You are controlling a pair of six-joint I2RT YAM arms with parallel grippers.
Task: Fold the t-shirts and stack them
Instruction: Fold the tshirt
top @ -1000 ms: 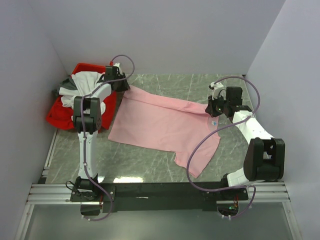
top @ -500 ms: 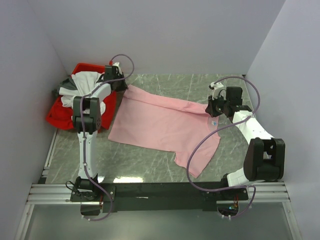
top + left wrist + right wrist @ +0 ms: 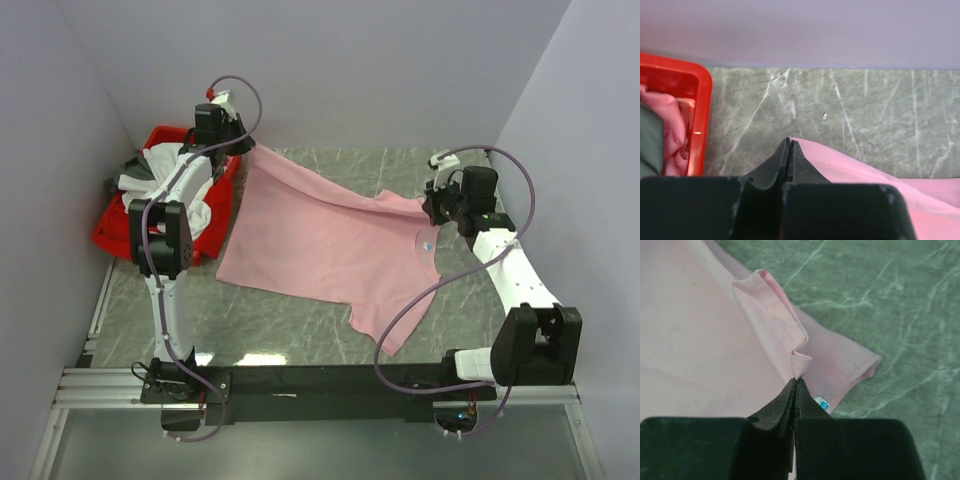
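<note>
Pink cloth, the pink t-shirt (image 3: 320, 245), is spread across the middle of the table (image 3: 300, 320). Its far edge is drawn up off the surface between two held points, and its near part is laid flat. The far left corner is pinched by the left gripper (image 3: 789, 145), whose jaws are pressed fully together on the cloth. That corner is held raised above the table, just beside the red bin (image 3: 112, 238). A small fold at the far right edge is clamped by the right gripper (image 3: 796, 380), also closed tight (a little peak of cloth is seen poking out past its tips). A small blue mark (image 3: 824, 404) is seen on the shirt close to that grip. One sleeve is trailed towards the near edge of the table. Heaped in the bin, at the far left by the wall, are white and grey shirts (image 3: 160, 170).
</note>
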